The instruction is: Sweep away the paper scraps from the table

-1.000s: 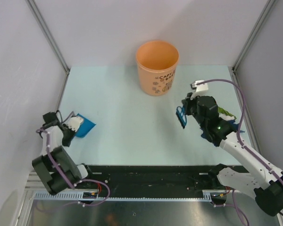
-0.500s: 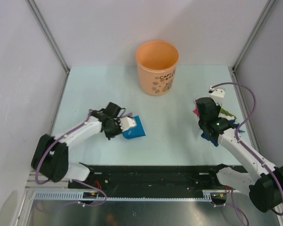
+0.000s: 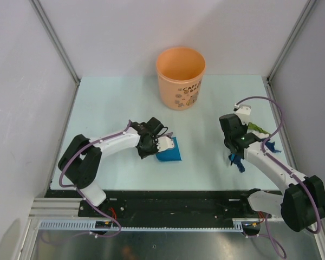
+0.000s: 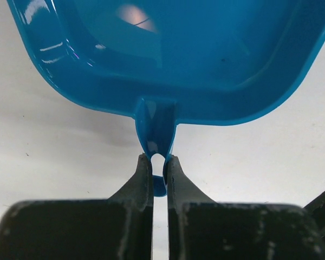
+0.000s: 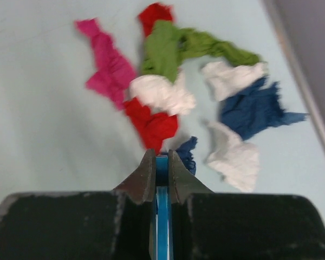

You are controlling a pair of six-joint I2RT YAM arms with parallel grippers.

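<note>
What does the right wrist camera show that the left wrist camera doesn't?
Only the right wrist view shows the crumpled paper scraps, magenta, red, green, white and blue, heaped just beyond the right fingers, which are shut on a thin blue plastic strip, probably a brush handle. Only the left wrist view shows the glossy blue plastic dustpan, with the left fingers shut on its handle tab. Both show the pale mint-green table and black fingers closed on blue plastic.
</note>
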